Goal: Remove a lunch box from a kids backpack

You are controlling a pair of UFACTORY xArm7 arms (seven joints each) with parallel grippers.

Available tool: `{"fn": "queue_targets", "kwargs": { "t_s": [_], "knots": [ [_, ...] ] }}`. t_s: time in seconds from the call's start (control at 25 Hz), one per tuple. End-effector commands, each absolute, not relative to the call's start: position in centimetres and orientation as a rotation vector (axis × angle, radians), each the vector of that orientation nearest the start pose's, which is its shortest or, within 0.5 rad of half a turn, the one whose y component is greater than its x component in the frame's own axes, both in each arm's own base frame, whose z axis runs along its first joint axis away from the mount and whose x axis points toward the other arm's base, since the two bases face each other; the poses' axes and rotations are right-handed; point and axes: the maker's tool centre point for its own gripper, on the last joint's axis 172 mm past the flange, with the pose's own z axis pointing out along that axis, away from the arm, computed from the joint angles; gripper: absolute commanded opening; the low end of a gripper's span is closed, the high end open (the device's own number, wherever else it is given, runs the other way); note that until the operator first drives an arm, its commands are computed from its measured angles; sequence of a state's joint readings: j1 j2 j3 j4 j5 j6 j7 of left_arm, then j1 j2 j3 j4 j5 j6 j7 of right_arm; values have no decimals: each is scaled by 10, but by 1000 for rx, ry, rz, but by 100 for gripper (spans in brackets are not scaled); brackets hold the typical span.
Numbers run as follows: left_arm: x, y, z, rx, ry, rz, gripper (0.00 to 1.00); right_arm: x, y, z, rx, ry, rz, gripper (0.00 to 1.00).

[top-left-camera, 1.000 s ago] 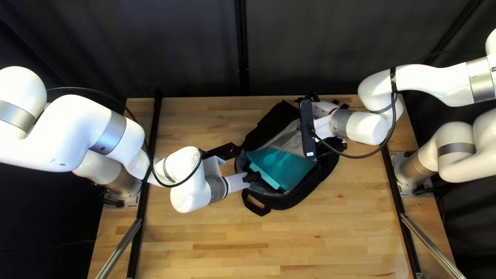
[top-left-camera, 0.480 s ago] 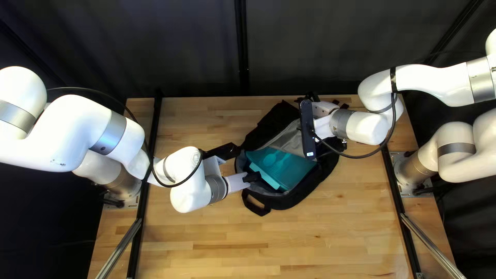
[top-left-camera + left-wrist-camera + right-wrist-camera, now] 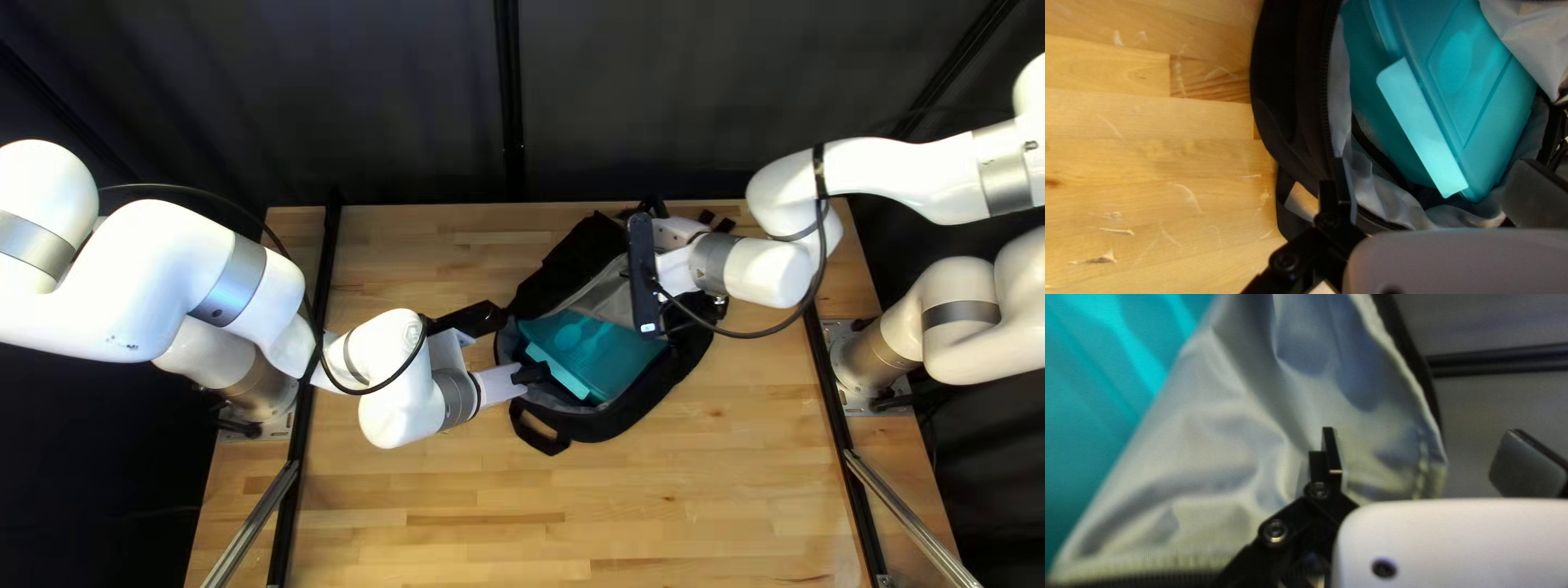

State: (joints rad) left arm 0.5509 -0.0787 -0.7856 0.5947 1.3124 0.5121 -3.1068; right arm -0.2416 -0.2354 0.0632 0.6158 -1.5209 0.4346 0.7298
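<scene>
Right arm point(image 3: 893, 174) inward, table point(image 3: 1154, 163) seemingly scuffed

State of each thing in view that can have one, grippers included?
Backpack: unzipped, gaping open
Lunch box: lid on, inside backpack
Latch tab: fastened or not, cannot tell
Grey lining: creased
Left gripper: open
Right gripper: open

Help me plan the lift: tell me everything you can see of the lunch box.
The lunch box is teal, smooth, apparently plastic, its outlined lid looking shut, with a paler tab along one side. It lies lid-up inside the open backpack, grey lining overlapping one part. Neither the left pincer nor the right pincer visibly touches it.
</scene>
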Motion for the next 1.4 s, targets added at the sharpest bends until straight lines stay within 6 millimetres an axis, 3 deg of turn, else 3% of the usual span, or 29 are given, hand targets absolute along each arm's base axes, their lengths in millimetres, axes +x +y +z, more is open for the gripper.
{"fn": "queue_targets", "kwargs": {
  "t_s": [0.04, 0.48, 0.72, 1.24, 1.4],
  "knots": [
    [461, -35, 114, 1832, 2116, 1053, 100, 495, -139, 210, 2269, 478, 685, 100],
    [461, -35, 114, 1832, 2116, 1053, 100, 515, -190, 221, 2261, 425, 747, 100],
    [461, -35, 114, 1832, 2116, 1053, 100, 520, -211, 208, 2270, 385, 771, 100],
    [461, -35, 114, 1832, 2116, 1053, 100, 500, -222, 173, 2291, 310, 774, 100],
    [461, -35, 114, 1832, 2116, 1053, 100, 495, -221, 170, 2293, 302, 779, 100]
  ]
}}
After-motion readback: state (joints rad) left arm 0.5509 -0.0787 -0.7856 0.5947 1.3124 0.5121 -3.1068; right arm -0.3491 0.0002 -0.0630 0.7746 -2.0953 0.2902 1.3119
